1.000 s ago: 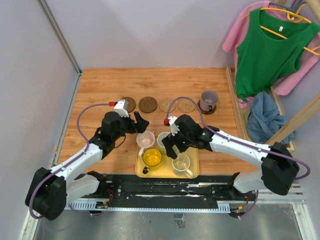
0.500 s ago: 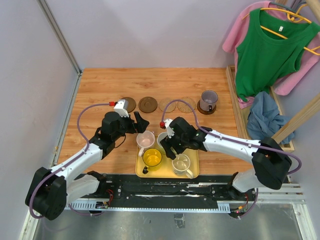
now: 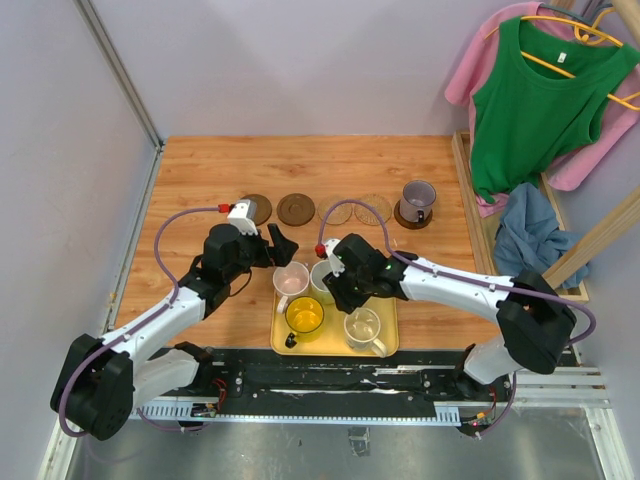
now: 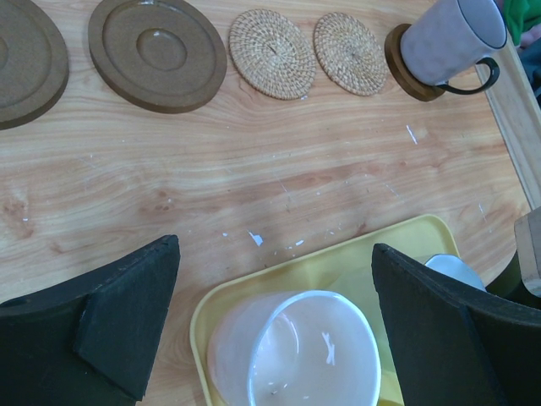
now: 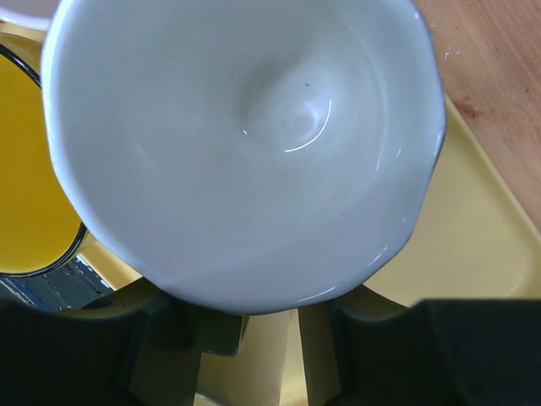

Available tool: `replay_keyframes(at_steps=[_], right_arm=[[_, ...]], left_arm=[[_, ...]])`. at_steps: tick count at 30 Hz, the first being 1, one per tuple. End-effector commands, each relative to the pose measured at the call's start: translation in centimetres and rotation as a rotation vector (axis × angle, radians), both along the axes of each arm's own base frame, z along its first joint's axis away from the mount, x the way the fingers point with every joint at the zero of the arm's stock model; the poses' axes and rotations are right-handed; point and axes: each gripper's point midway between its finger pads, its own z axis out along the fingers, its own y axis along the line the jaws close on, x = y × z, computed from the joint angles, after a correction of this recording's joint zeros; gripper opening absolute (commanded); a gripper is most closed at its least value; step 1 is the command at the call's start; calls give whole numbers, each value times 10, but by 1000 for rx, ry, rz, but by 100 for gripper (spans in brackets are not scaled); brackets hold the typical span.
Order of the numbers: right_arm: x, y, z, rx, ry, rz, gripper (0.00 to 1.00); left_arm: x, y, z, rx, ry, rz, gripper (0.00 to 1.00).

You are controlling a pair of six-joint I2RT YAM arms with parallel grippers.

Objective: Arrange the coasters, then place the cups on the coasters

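Note:
Four bare coasters lie in a row: two dark brown (image 3: 255, 208) (image 3: 296, 208) and two tan woven (image 3: 335, 210) (image 3: 372, 209). A grey-purple cup (image 3: 418, 200) stands on a fifth dark coaster (image 4: 401, 69). On the yellow tray (image 3: 385, 305) stand a pink cup (image 3: 291, 280), a yellow cup (image 3: 304, 315) and a pale whitish-green cup (image 3: 363, 328). My left gripper (image 4: 275, 245) hangs open above the pink cup (image 4: 296, 347). My right gripper (image 5: 270, 338) is at the near rim of the whitish-green cup, fingers (image 5: 211, 326) close together below it. Whether they grip it is hidden.
Clothes hang on a wooden rack (image 3: 560, 110) at the right, past the table's raised right edge (image 3: 462, 190). A grey wall (image 3: 90, 180) bounds the left side. The yellow cup (image 5: 34, 211) sits just left of the whitish-green one in the right wrist view.
My right gripper has moved down a little at the whitish-green cup, and its jaws have narrowed. The left arm has not moved.

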Motion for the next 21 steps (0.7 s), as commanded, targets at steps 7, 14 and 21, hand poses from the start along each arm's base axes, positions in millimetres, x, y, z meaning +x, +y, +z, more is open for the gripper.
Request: replay_keyframes(at_steps=[7, 14, 21], right_arm=[[-1, 3, -2, -64, -18, 17, 20], [2, 4, 6, -64, -54, 16, 1], [24, -7, 27, -104, -164, -91, 1]], left_arm=[[0, -2, 6, -19, -30, 0, 100], [0, -3, 8, -23, -32, -3, 100], [1, -4, 11, -25, -40, -8, 100]])
